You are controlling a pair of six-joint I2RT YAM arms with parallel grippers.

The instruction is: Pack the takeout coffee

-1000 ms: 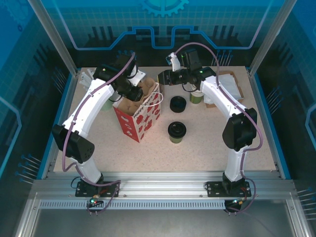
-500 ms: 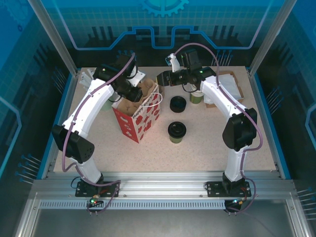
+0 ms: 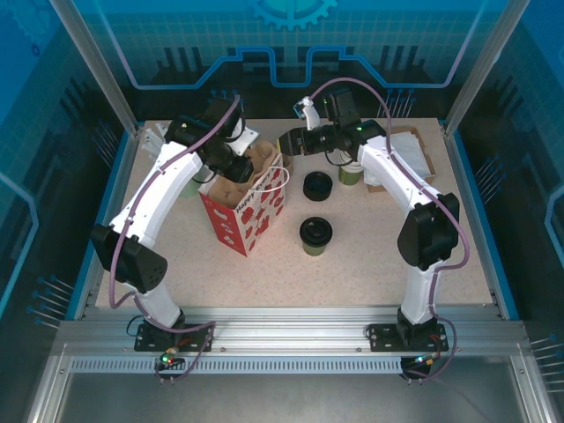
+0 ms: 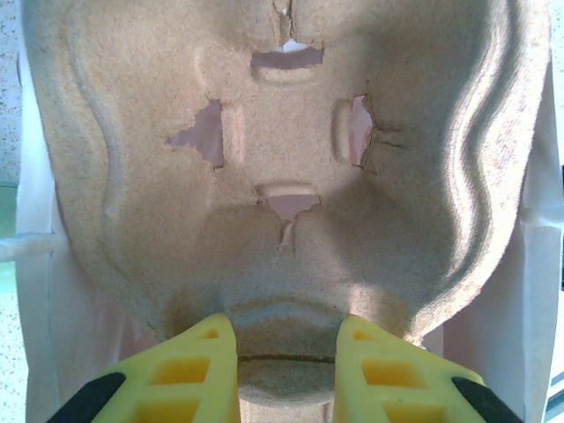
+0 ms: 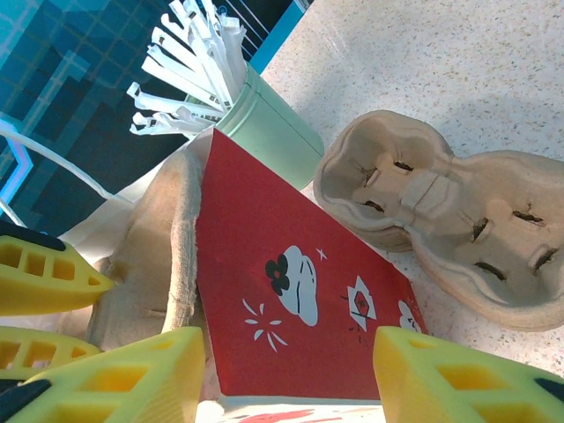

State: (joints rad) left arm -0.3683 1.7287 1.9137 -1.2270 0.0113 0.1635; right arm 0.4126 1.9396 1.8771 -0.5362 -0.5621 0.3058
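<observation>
Nearest, the takeout coffee (image 3: 315, 234) stands lidded on the surface (image 3: 370, 264), well apart from both arms. Behind it the red paper bag (image 3: 247, 207) stands open. The left pincer (image 4: 286, 374) pinches the rim of a pulp cup carrier (image 4: 291, 176) held inside the bag. The right pincer (image 5: 282, 379), fingers spread, brackets the bag's far edge. Step in hand, apparently: seating the carrier. Next: let go, then fetch the cup.

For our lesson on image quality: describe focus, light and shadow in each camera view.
Top external view: even, soft light; the lidded olive-green paper cup casts a faint shadow. Left wrist view: the brown moulded-pulp cup carrier looks slightly soft, shaded near the yellow jaws, light glowing through its torn slots. Right wrist view: the red printed paper bag is sharp, the yellow jaws softer.
</observation>
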